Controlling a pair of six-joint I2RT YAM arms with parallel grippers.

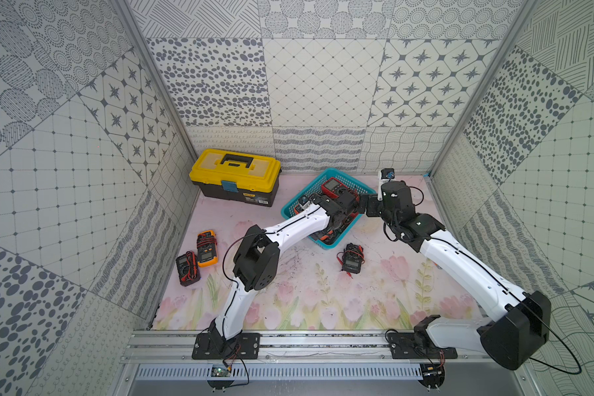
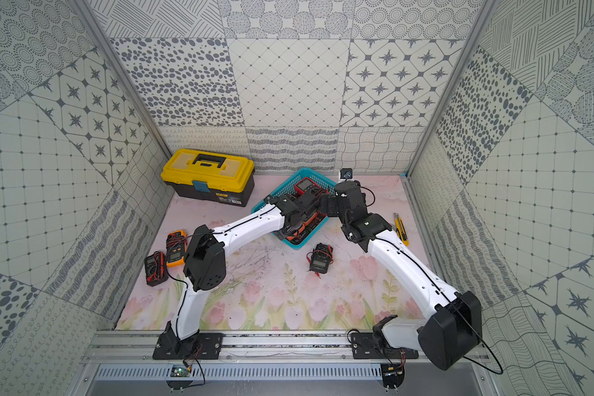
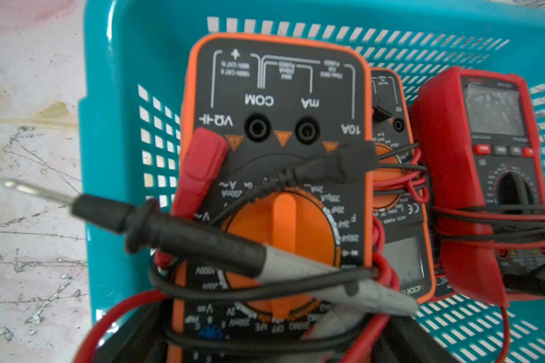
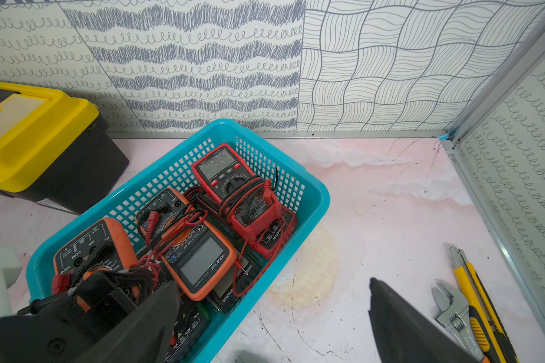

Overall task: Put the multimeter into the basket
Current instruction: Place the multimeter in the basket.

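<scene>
Multimeter (image 3: 280, 217) (image 4: 88, 245), orange case, dark face, orange dial: inside the basket (image 3: 114, 94) (image 4: 280, 155) at the end nearest the robot, socket end up towards the perforated wall. Leads wrapped round it. A black probe (image 3: 170, 232) lies across the dial, its metal tip poking out past the basket wall over the table. Left gripper (image 3: 280, 342) (image 4: 85, 301) has its jaws spread wide on the case sides at the display end, so it holds the multimeter. Fingers only partly visible at the edge of the left wrist view.

Same basket: second orange multimeter (image 4: 195, 248) (image 3: 397, 188) just beside it, then a red multimeter (image 4: 233, 185) (image 1: 333, 185) towards the far end, more dark meters underneath. Basket sits at an angle near the back wall, in both top views.

Right gripper (image 4: 272, 283) (image 1: 366, 205): jaws wide apart, nothing between them, hanging by the basket's right side over its rim and bare table (image 1: 306, 298).

Outside the basket: black multimeter (image 1: 352, 259) near its front corner; yellow-orange multimeter (image 1: 206, 252) and black-red multimeter (image 1: 187, 269) side by side, well to the left. Yellow-lidded toolbox (image 1: 235, 176) shut, left of the basket by the back wall. Utility knife (image 4: 479, 298) (image 2: 401, 229) and adjustable wrench (image 4: 450, 311) side by side by the right wall.
</scene>
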